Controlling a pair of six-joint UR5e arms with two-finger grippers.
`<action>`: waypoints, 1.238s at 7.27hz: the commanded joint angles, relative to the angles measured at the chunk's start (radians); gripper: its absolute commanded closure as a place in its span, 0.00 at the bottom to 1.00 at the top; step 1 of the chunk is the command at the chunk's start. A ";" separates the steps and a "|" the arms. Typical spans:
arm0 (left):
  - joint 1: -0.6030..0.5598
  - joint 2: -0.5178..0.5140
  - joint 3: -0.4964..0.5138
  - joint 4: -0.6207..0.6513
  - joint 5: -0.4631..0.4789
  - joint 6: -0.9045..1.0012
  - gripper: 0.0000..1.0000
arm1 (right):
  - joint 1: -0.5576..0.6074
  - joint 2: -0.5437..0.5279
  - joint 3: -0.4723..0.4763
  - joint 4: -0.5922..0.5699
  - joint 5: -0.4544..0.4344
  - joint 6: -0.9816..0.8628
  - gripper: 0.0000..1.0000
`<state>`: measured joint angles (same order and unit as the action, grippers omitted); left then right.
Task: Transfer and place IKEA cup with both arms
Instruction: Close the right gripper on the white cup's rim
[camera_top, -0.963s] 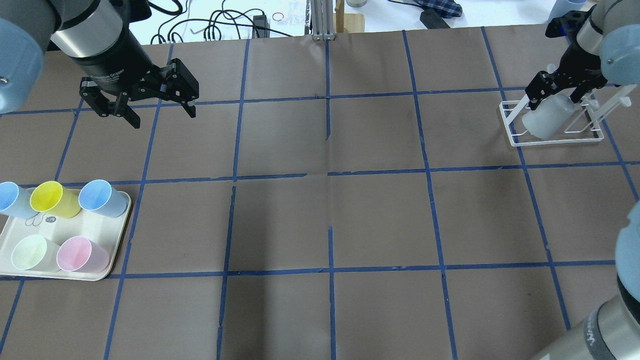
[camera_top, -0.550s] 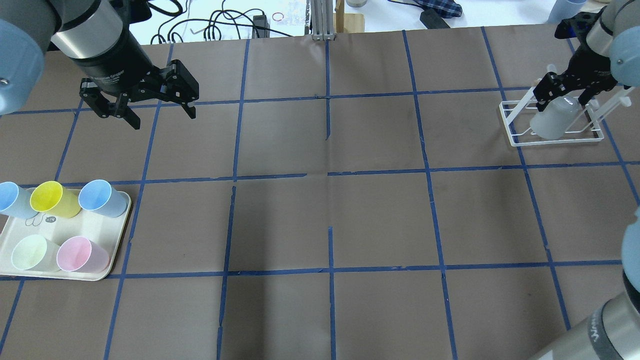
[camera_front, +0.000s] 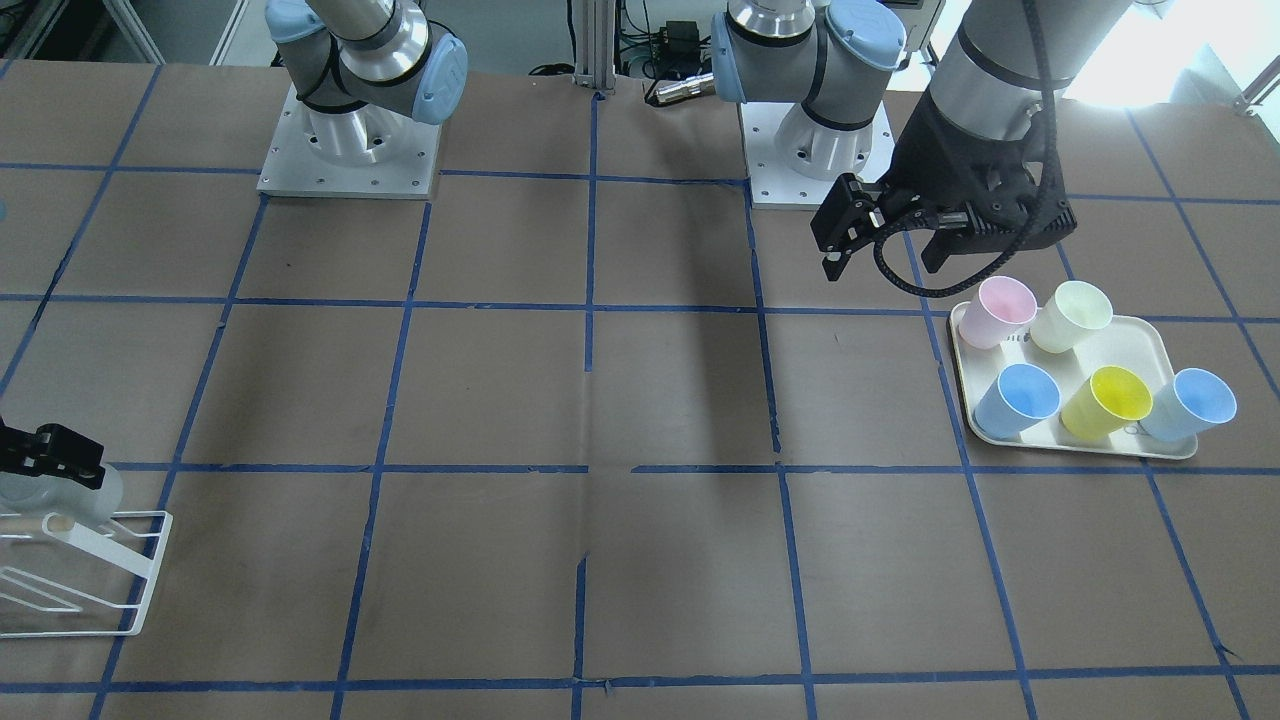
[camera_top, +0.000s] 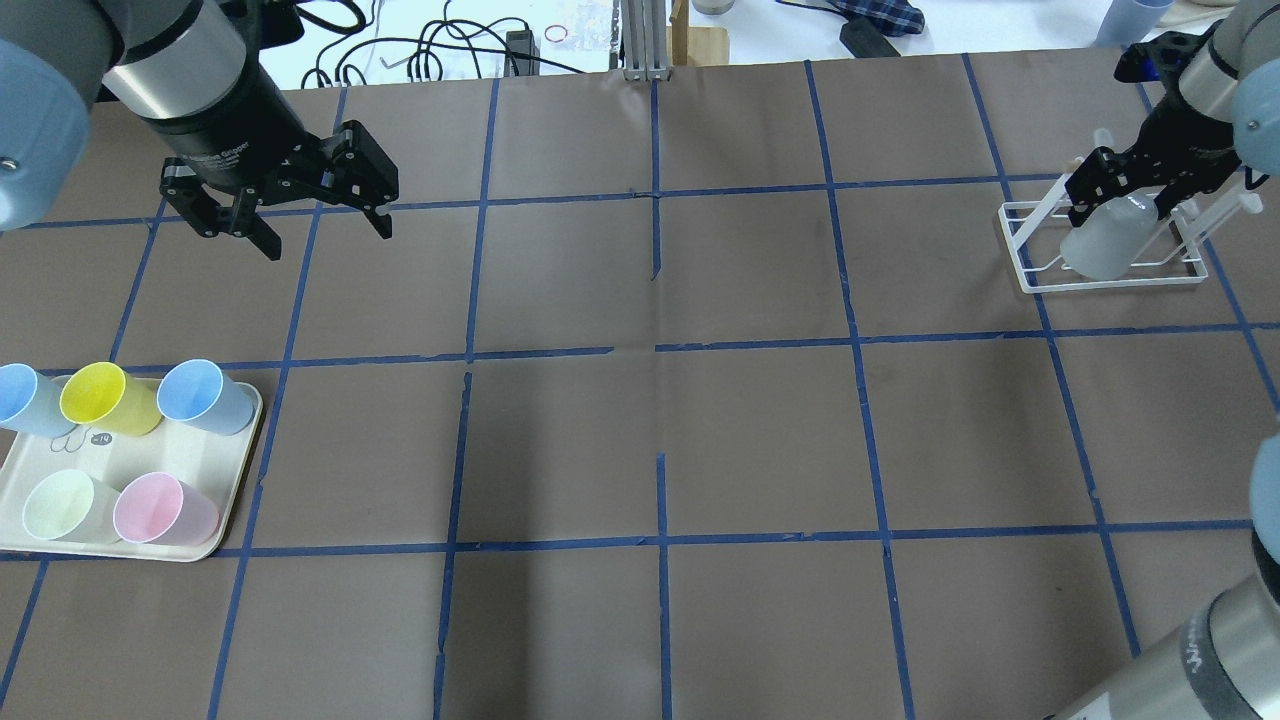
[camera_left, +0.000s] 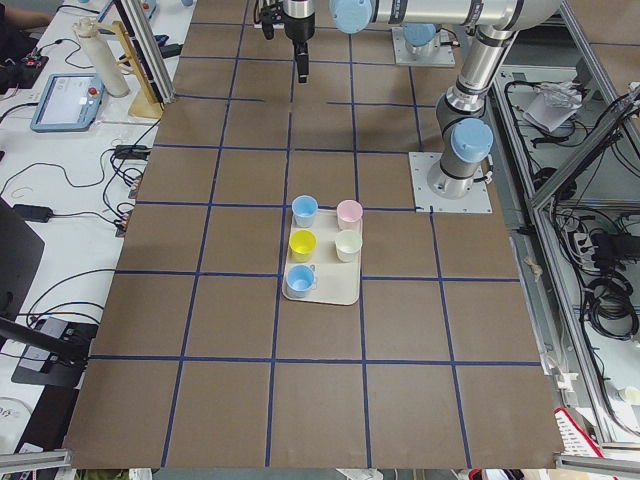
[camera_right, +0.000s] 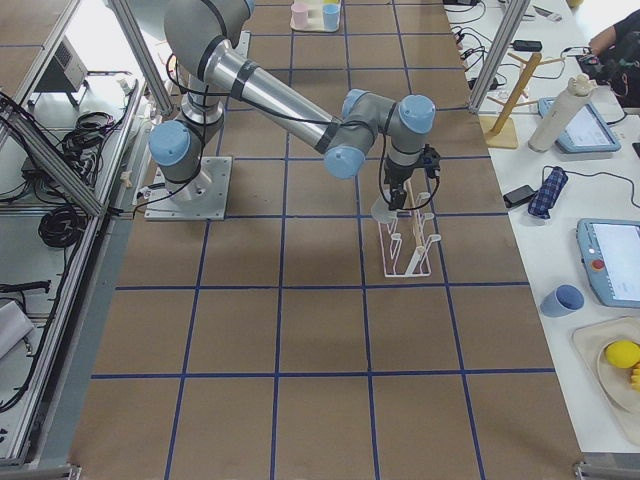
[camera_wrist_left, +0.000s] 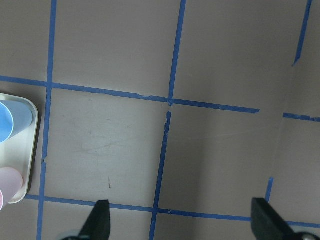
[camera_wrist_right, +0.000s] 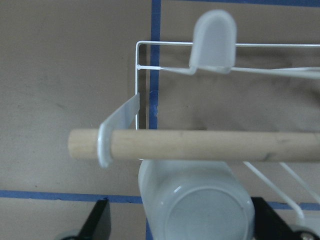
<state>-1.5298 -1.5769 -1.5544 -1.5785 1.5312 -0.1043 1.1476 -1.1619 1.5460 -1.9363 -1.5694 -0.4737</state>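
Observation:
The IKEA cup (camera_top: 1103, 250), a plain translucent white tumbler, sits upside down and tilted on the white wire rack (camera_top: 1030, 272) at the far right. In the right wrist view its base (camera_wrist_right: 200, 212) fills the lower middle, below the rack's wooden dowel (camera_wrist_right: 200, 145). My right gripper (camera_top: 1125, 208) straddles the cup's base, open, with a gap between only one finger and the cup wall. From the front the cup (camera_front: 95, 492) shows at the left edge. My left gripper (camera_top: 328, 240) hangs open and empty over the far left of the table.
A cream tray (camera_top: 150, 450) at the near left holds several pastel cups: blue, yellow, pale green, pink. Brown paper with a blue tape grid covers the table. Cables and boxes lie beyond the far edge.
My right gripper has shifted slightly right over the rack, and the white cup has moved slightly right with it, now more upright on the rack. The left arm has stayed still.

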 joint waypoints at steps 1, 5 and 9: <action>0.000 0.000 -0.001 0.000 0.001 0.000 0.00 | 0.000 0.008 -0.001 0.002 0.003 -0.002 0.14; 0.000 0.002 -0.001 0.000 0.001 0.000 0.00 | -0.003 0.007 -0.010 0.003 0.002 -0.009 0.49; 0.000 -0.002 0.007 0.000 0.000 0.000 0.00 | -0.009 -0.065 -0.062 0.096 0.000 -0.016 0.59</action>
<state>-1.5286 -1.5771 -1.5510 -1.5785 1.5315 -0.1043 1.1395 -1.1911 1.5080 -1.8947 -1.5688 -0.4888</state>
